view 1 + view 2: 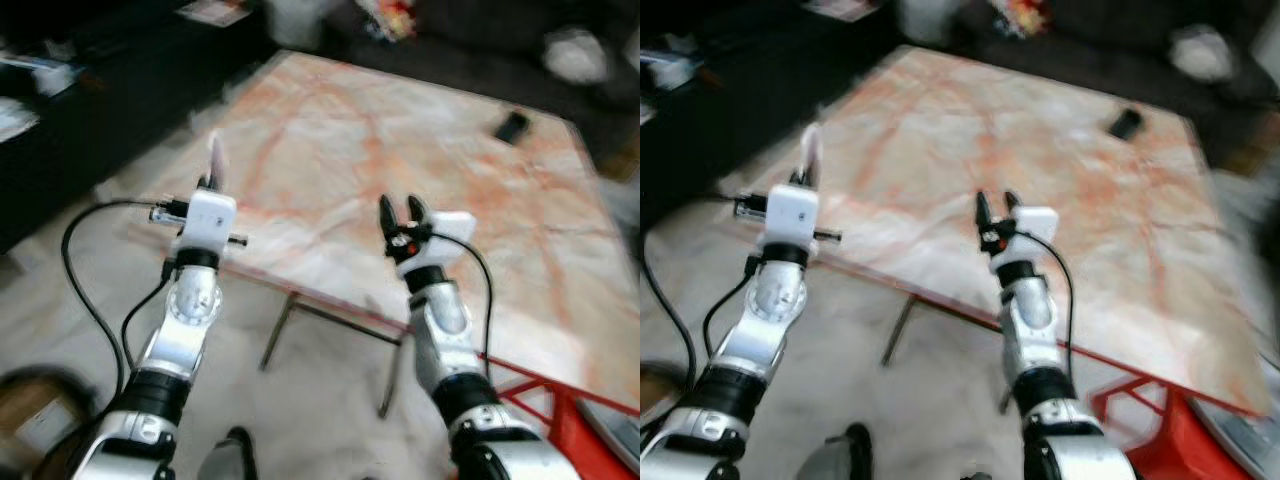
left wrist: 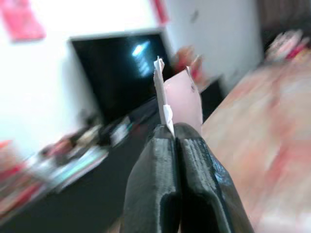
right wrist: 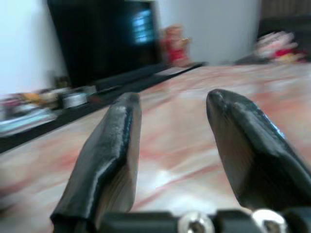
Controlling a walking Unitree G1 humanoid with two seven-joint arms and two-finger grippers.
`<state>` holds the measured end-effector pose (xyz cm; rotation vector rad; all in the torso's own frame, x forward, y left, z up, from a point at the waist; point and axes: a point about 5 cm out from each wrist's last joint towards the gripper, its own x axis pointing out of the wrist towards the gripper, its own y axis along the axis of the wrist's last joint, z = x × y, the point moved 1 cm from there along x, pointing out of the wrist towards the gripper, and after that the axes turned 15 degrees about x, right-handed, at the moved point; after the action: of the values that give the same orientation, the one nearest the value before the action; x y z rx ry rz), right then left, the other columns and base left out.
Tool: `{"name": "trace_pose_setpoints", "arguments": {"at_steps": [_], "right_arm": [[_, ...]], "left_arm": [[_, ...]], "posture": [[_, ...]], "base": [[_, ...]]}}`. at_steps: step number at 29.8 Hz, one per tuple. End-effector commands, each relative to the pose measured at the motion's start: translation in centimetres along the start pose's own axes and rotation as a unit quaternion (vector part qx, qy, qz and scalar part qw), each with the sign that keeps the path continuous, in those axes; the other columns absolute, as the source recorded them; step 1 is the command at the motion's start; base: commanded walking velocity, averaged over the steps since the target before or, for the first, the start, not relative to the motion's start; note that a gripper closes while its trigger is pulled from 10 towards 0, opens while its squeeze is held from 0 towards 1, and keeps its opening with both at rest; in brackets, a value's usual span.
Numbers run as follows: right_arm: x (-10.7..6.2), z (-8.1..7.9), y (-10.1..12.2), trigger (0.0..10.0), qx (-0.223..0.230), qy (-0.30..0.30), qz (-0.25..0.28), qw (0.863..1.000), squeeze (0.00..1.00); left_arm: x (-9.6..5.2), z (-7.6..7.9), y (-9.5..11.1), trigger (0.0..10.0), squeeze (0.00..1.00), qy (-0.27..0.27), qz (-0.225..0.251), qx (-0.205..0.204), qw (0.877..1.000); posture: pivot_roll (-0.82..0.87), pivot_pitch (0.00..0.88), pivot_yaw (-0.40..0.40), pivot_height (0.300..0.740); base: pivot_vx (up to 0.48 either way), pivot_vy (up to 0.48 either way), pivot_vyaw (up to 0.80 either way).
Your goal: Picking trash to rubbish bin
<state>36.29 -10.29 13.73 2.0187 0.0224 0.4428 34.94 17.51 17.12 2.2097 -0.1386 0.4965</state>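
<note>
My left gripper (image 1: 210,180) is shut on a thin pale pink scrap of paper (image 1: 216,157) that sticks up from its fingertips, held over the near left corner of the marble table (image 1: 420,170). In the left wrist view the paper scrap (image 2: 182,99) stands pinched between the two closed black fingers (image 2: 194,165). My right gripper (image 1: 402,213) is open above the table's near edge, with nothing between its fingers (image 3: 109,155).
A small dark flat object (image 1: 512,126) lies on the far right of the table. A dark TV unit (image 1: 90,90) runs along the left. A red frame (image 1: 560,420) stands at the lower right, and a dark sofa with cushions lies beyond the table.
</note>
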Motion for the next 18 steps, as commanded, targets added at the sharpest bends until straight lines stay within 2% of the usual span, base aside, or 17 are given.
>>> {"name": "trace_pose_setpoints", "arguments": {"at_steps": [1,11,15,16,18], "right_arm": [[0.3,0.7,1.1,10.0,-0.009,-0.006,0.017,1.000,0.00],[0.0,1.3,0.9,10.0,-0.011,-0.016,0.006,1.000,0.00],[-1.3,3.4,-1.3,10.0,-0.023,-0.052,-0.068,0.996,0.00],[-1.3,3.4,-1.3,10.0,-0.023,-0.052,-0.068,0.996,0.00],[-2.3,4.3,-2.2,10.0,-0.020,-0.067,-0.098,0.993,0.00]], "left_arm": [[0.7,0.4,1.6,10.0,0.00,-0.002,0.026,-0.012,1.000],[0.6,0.8,0.7,10.0,0.00,-0.018,0.006,-0.013,1.000],[-0.7,3.2,-3.2,10.0,0.00,-0.099,-0.090,-0.030,0.991],[-0.7,3.2,-3.2,10.0,0.00,-0.099,-0.090,-0.030,0.991],[-1.5,4.0,-4.4,10.0,0.00,-0.127,-0.123,-0.044,0.983]], "posture": [[0.09,0.079,-0.110,0.740],[0.08,0.101,-0.111,0.740],[0.08,0.104,-0.114,0.740],[0.08,0.104,-0.114,0.740],[0.09,0.103,-0.114,0.740]], "base": [[-0.345,0.000,0.00],[-0.339,0.000,0.00],[0.000,0.000,0.00],[0.000,0.000,0.00],[0.000,0.000,0.00]]}}
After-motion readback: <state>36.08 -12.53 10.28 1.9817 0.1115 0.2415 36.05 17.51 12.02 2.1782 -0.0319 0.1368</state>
